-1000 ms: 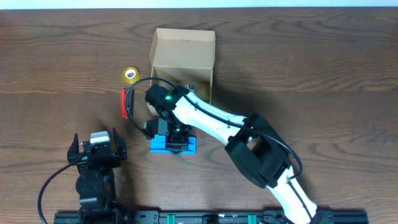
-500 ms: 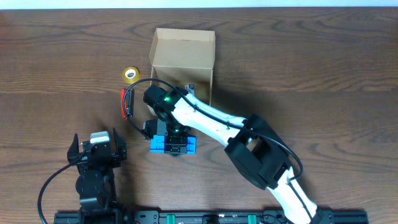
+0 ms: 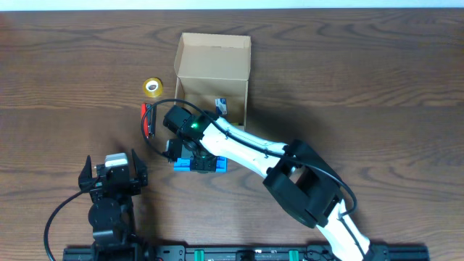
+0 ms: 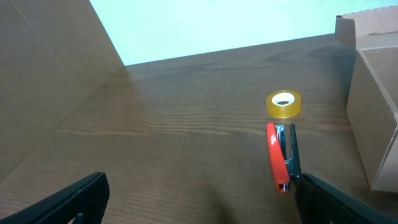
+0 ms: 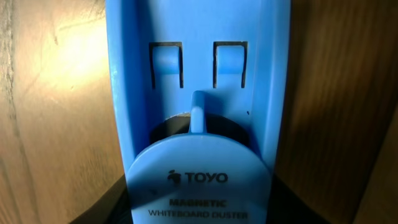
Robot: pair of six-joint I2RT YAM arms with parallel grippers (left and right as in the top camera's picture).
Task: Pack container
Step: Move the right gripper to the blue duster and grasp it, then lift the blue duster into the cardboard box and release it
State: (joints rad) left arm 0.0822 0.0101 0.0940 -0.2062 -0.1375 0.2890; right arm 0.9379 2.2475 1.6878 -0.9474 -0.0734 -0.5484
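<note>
Overhead: the container (image 3: 214, 61) sits open at the table's far side. My right gripper (image 3: 197, 157) is down on a blue duster (image 3: 220, 165) just in front of it, and my left gripper (image 3: 112, 172) is spread, well apart. Left wrist: a tape roll (image 4: 283, 104) and a red tool (image 4: 280, 155) lie beside the container's wall. Right wrist: the duster fills the middle, and I have it in my grip.

The blue duster (image 5: 198, 124) reads "TOYO" (with a small logo), then "MAGNETIC WHITEBOARD DUSTER" beneath.

A yellow tape roll (image 3: 151, 86) lies near a red-and-black hand tool (image 3: 147, 120) on the wooden table (image 3: 362, 72).
</note>
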